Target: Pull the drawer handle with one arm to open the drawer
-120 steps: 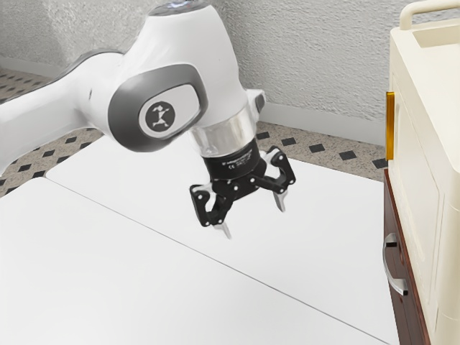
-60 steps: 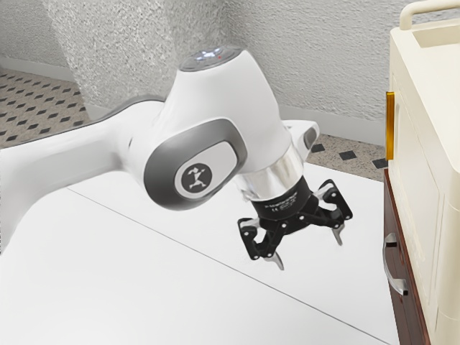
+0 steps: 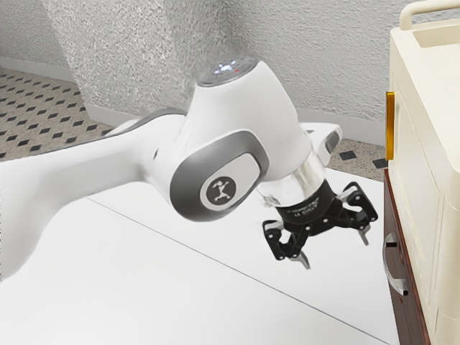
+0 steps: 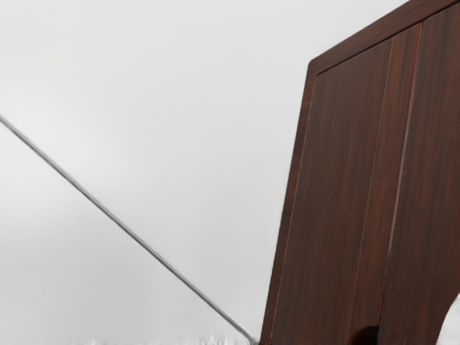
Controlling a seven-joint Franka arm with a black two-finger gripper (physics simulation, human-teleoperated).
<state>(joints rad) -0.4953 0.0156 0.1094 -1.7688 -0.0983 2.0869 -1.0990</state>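
My gripper (image 3: pixel 336 253) hangs tilted above the white table, its two fingers wide apart with nothing between them. To its right in the exterior view, a short gap away, is the curved silver drawer handle (image 3: pixel 389 267), fixed to the front of the dark brown wooden drawer unit (image 3: pixel 410 317). The handle and the fingers do not touch. In the wrist view the brown wooden unit (image 4: pixel 345 180) stands beside the white tabletop. How far the drawer is pulled out, I cannot tell.
A cream cabinet (image 3: pixel 428 165) with an orange-yellow strip (image 3: pixel 389 126) stands on top of the brown unit. The white table (image 3: pixel 180 287) has a thin seam across it and spreads below the arm. A textured grey wall (image 3: pixel 316 57) rises behind.
My gripper has moved toward the exterior view's right and lower, closer to the handle, with its fingers still apart. The handle and brown unit have not moved.
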